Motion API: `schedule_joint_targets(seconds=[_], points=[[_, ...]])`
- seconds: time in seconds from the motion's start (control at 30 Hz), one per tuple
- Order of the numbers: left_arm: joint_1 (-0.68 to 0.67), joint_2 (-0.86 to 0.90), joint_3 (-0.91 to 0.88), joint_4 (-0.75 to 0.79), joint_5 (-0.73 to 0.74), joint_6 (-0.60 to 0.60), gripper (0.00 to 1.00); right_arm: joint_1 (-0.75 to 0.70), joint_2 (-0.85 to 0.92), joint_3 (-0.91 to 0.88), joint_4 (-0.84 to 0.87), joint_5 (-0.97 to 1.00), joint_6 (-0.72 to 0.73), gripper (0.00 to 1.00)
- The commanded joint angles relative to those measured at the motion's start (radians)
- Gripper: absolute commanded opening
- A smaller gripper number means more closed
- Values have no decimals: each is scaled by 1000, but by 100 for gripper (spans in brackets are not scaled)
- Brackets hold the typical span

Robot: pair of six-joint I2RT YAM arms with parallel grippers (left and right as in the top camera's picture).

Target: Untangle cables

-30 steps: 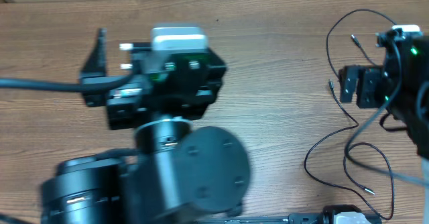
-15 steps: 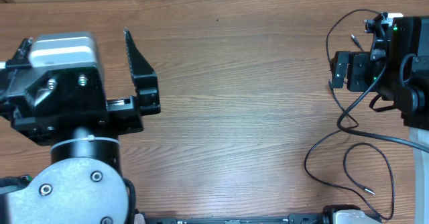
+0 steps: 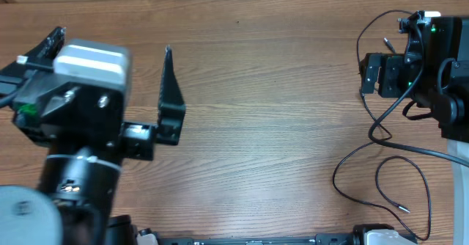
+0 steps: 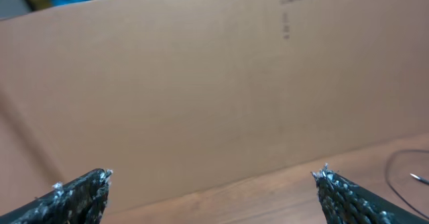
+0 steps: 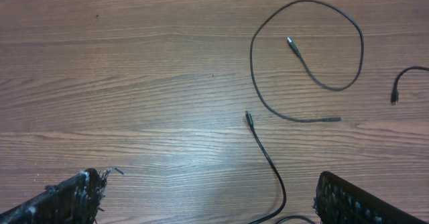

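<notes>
The left arm (image 3: 73, 186) comes up from the near left corner of the overhead view and reaches away from its base, its wrist turned slightly to the left. The left gripper (image 3: 110, 43) is spread wide and holds nothing. One finger (image 3: 170, 83) juts out straight on the right side, and the other finger (image 3: 50, 43) shows past the wrist on the left. The right arm (image 3: 443, 83) sits at the far right edge, wrist bent so the right gripper (image 5: 208, 178) points downward — its jaws also wide apart and empty.
</notes>
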Motion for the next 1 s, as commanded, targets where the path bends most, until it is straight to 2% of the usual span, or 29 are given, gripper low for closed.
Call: schedule_joint_targets(seconds=[0.0, 0.1, 0.37, 0.47, 0.8, 0.9, 0.97], points=[[40, -14, 2, 44, 109, 77, 100, 5, -5, 15, 9, -8, 3, 100], [110, 26, 1, 126, 76, 126, 100, 5, -5, 15, 8, -32, 3, 100], [440, 162, 1, 370, -343, 126, 100, 5, -5, 15, 5, -38, 3, 100], [582, 200, 1, 440, -433, 130, 100, 5, -5, 15, 9, -38, 3, 100], [964, 209, 1, 537, -426, 128, 100, 5, 3, 15, 77, -37, -5, 100], [1024, 211, 1, 536, -407, 74, 100, 5, 3, 15, 92, -37, -4, 100], [1036, 211, 1, 525, -322, 65, 100, 5, 3, 15, 104, -37, -4, 100]])
